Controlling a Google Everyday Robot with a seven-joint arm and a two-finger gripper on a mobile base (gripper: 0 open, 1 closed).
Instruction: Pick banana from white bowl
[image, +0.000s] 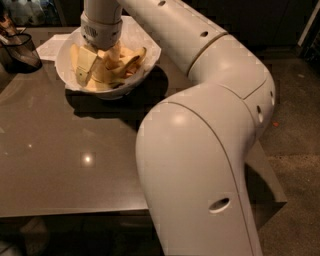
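The white bowl (67, 75) with a crinkled white paper lining stands at the far left of the dark table. Yellow bananas (131, 63) lie in it, some with brown marks. My gripper (98, 62) points straight down from the wrist (101, 31) and is lowered into the bowl, among the bananas at its left-centre. The wrist hides the back of the bowl.
A dark mesh holder (19, 50) stands at the table's far left edge. White paper (52, 45) lies behind the bowl. My large white arm (200, 150) fills the right half of the view, over the table's right side. The brown tabletop (65, 150) spreads in front of the bowl.
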